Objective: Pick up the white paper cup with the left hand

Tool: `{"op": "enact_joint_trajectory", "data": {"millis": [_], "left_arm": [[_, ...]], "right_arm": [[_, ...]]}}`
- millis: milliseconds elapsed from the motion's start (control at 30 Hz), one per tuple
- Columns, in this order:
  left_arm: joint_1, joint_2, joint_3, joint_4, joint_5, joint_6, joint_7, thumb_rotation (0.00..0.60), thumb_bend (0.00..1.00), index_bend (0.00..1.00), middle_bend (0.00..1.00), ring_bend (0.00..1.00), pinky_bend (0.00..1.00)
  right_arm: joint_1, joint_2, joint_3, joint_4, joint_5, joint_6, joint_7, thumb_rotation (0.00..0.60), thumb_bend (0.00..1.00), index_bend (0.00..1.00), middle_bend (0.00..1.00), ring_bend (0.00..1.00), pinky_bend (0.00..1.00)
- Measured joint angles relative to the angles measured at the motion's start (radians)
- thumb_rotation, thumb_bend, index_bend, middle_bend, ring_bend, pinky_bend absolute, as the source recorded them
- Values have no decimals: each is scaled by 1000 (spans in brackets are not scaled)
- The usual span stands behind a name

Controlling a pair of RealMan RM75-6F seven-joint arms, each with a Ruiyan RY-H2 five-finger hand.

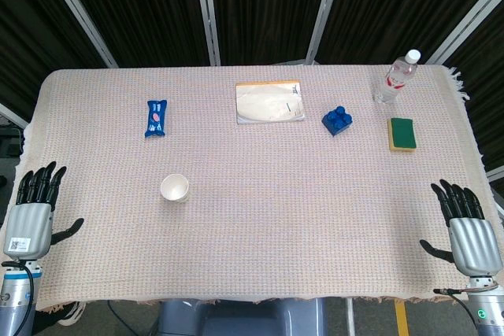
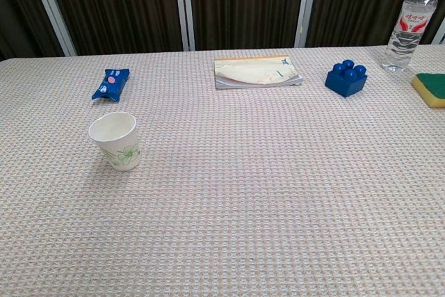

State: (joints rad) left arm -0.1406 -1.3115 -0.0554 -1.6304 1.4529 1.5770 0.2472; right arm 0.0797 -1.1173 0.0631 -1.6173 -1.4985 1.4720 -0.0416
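The white paper cup [image 1: 175, 188] stands upright on the woven tablecloth, left of centre; in the chest view the cup [image 2: 116, 140] shows a green leaf print on its side. My left hand [image 1: 31, 214] hovers at the table's left front corner, well to the left of the cup, fingers spread and holding nothing. At the right front corner my right hand [image 1: 468, 230] is likewise spread and empty. Neither hand appears in the chest view.
A blue snack packet [image 1: 156, 118] lies behind the cup. Further back are a flat booklet [image 1: 269, 102], a blue toy brick [image 1: 337, 120], a green-yellow sponge [image 1: 402, 134] and a water bottle [image 1: 398, 78]. Dark curtains hang behind the table.
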Motion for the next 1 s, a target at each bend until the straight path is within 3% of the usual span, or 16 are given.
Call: {"op": "enact_joint_trajectory", "data": {"millis": [467,667,1000], "left_arm": [[-14,0,-7,-12,-1,-39,21,600,97,0,0,0,0],[-59,12,-35,-62,-16,-101,68,600,97,0,0,0,0],[-212,43,-136,-206,-222,-319,231,600,95,116,0,0,0]], "right_arm": [[-1,6,2,-7,-3,6,10,600,0,0,0,0,0],[-1,6,4,-9,1,5,9,600,0,0,0,0,0],[-9,17,3,-9,-3,17,37,600,0,0,0,0,0]]}}
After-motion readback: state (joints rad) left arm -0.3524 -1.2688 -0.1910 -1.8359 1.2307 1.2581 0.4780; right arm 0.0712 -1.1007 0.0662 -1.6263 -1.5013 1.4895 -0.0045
